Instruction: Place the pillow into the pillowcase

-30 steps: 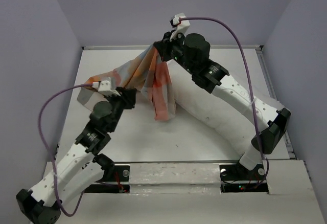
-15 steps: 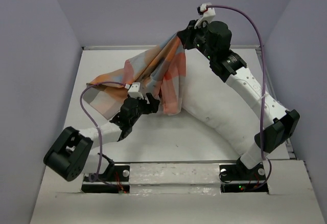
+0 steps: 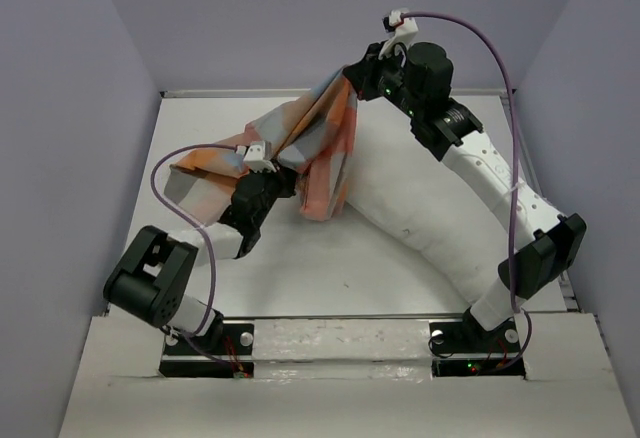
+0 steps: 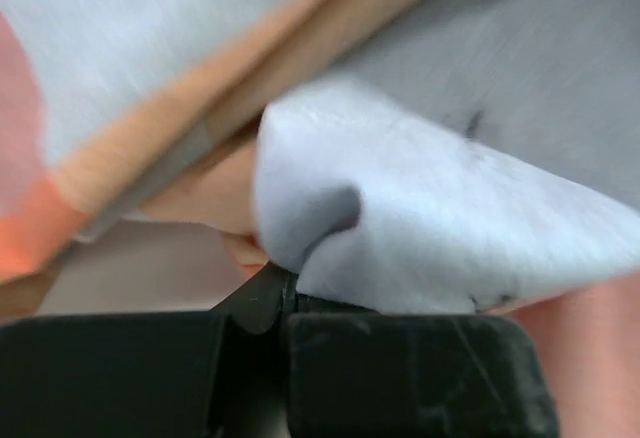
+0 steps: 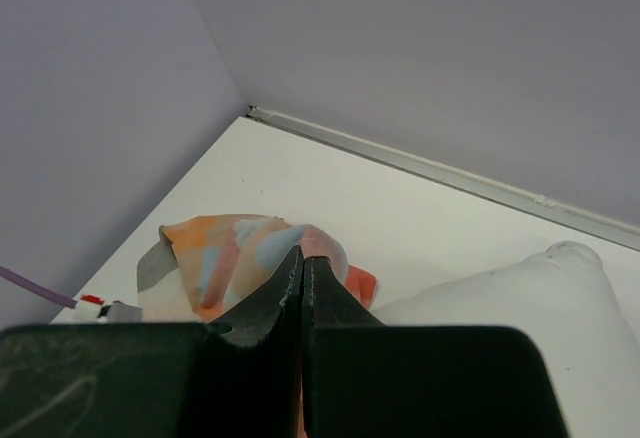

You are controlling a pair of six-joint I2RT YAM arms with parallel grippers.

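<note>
Right gripper [image 3: 352, 68] is being held high over the far side of the table [image 3: 300, 278], its jaws pressed together on a top edge of the pillowcase [image 3: 312, 128]. The checked cloth is being hung from it in loose folds, with one part being draped down to the left onto the table. Lower and nearer, the left gripper [image 3: 288, 180] is being kept closed too, and a pale fold of the pillowcase [image 4: 420, 208] is being pinched at its tips [image 4: 286, 286]. The pillow [image 3: 420, 223] is lying outside the pillowcase, slanting across the right half of the table under the right arm; its far end is being overlapped by the hanging cloth.
</note>
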